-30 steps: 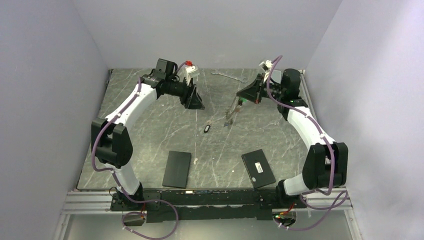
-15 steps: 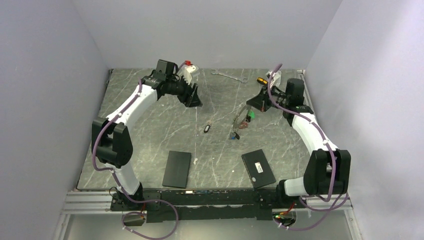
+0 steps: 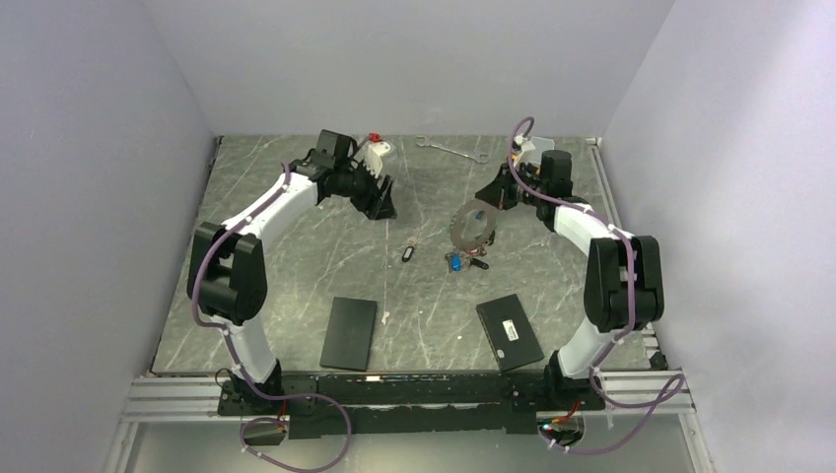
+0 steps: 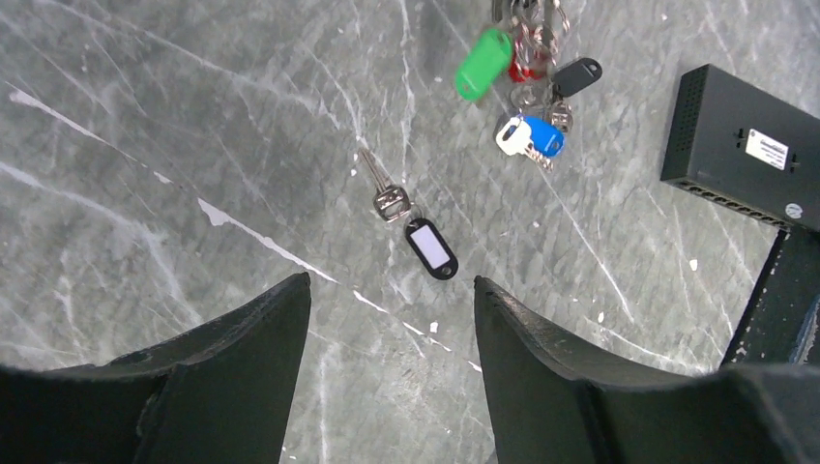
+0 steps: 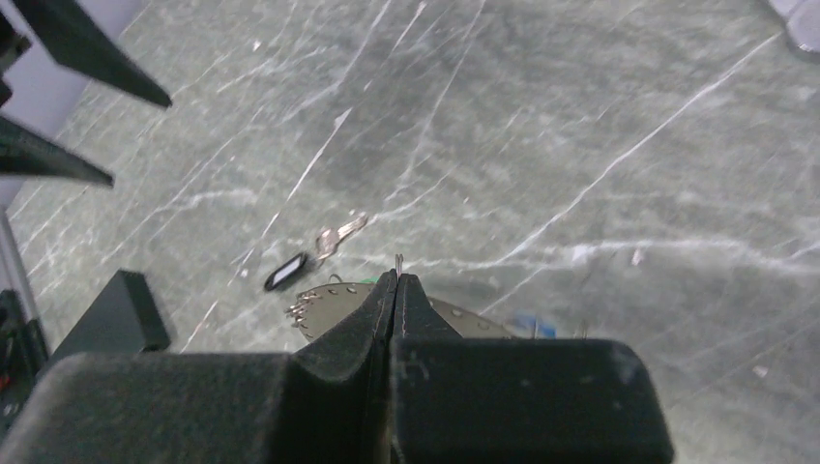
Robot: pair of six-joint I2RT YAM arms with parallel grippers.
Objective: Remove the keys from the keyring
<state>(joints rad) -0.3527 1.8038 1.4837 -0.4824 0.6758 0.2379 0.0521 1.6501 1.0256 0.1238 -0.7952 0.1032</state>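
Note:
My right gripper is shut on the keyring, and a thin bit of metal pokes out between its fingertips. The ring hangs below it over the table's middle back. The keys dangle from it, with green, blue and black tags. One loose key with a black tag lies flat on the table. My left gripper hovers open and empty above and behind that loose key.
Two flat black boxes lie near the front edge; one of them shows at the right of the left wrist view. A silver wrench lies at the back. Grey walls close in three sides of the table.
The right arm has folded back and turned its wrist, swinging the keyring and its keys toward the table's middle. The left gripper has shifted slightly and stays open.

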